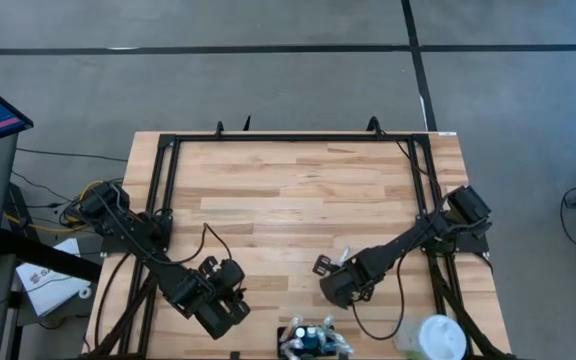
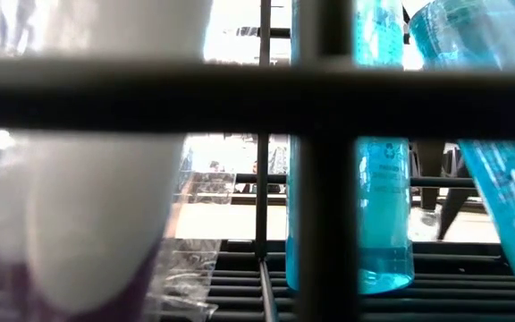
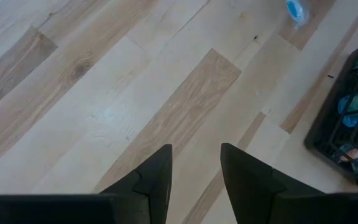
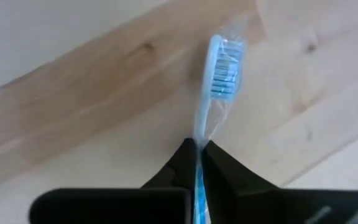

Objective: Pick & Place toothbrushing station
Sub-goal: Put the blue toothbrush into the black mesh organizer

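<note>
Though tiny overhead, right hand (image 4: 197,149) pinches wrapped toothbrush (image 4: 219,74).

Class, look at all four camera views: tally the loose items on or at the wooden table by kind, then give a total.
Clear-wrapped blue-bristled toothbrush, clamped in the right tool: 1
Low black rectangular wire holder: 1
White round cup-like container: 1
Translucent blue plastic bottles: 2
Plastic-wrapped items in the holder: several
Total: more than 5

Toothbrushing station (image 1: 313,338) cut by edge (contents include blue bottles).
</note>
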`<state>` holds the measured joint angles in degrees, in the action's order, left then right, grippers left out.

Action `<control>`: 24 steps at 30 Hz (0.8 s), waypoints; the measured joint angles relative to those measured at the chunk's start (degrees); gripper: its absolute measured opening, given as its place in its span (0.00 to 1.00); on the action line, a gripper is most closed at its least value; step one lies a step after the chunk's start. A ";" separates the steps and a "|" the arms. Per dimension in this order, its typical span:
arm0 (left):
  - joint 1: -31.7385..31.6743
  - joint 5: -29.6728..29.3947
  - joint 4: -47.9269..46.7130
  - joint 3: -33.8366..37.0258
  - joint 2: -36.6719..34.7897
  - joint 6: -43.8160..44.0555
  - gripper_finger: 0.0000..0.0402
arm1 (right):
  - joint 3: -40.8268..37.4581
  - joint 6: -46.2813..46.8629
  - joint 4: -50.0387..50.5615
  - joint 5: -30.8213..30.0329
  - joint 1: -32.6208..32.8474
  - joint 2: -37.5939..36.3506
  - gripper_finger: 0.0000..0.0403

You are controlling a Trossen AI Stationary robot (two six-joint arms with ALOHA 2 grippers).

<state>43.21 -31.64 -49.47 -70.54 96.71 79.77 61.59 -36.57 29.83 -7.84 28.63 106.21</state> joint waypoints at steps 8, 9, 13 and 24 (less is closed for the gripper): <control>-0.23 -1.59 0.02 0.00 0.00 1.59 0.32 | 1.53 10.91 2.86 -2.62 -3.69 0.00 0.04; -0.23 -1.81 0.02 0.00 0.00 1.72 0.31 | 2.15 13.16 3.90 -2.86 -4.64 0.00 0.03; -0.23 -2.01 0.02 0.00 0.00 1.98 0.27 | 5.08 21.86 6.14 -2.79 -8.97 0.00 0.01; -0.23 -3.37 0.00 0.00 -0.17 2.65 0.19 | 17.19 35.38 7.86 0.10 -20.26 -6.46 0.00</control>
<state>42.98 -35.01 -49.48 -70.54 96.53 82.43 78.78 -1.19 37.70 -7.74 8.37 99.75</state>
